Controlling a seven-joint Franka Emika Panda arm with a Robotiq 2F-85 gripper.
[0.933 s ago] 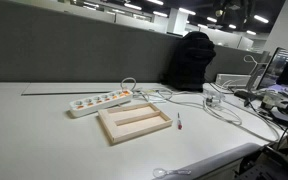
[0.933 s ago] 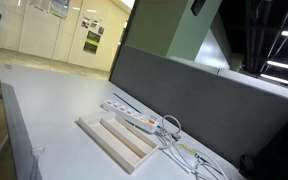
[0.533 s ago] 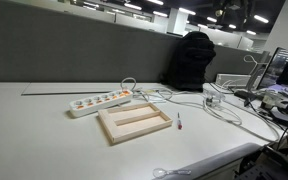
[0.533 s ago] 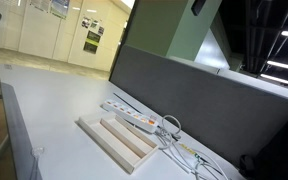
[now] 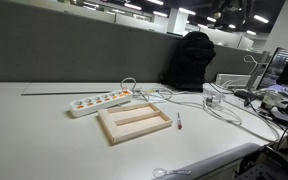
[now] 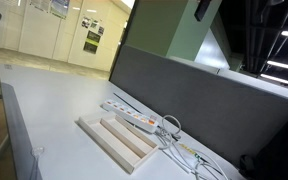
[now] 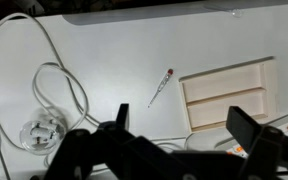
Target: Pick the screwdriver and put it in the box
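Observation:
The screwdriver, tiny with a red handle and thin shaft, lies on the white table just beside the wooden box, apart from it. In the wrist view the screwdriver lies left of the box. My gripper hangs high above both, open and empty, with its two dark fingers wide apart. In an exterior view only its dark tip shows at the top edge, above the box. The screwdriver is too small to make out there.
A white power strip lies behind the box and also shows in an exterior view. White cables loop next to the screwdriver, with coils in the wrist view. A grey partition runs behind the table. A black backpack sits against it.
In an exterior view the gripper's dark tip at the top edge has shifted slightly down. The screwdriver and the box have not moved.

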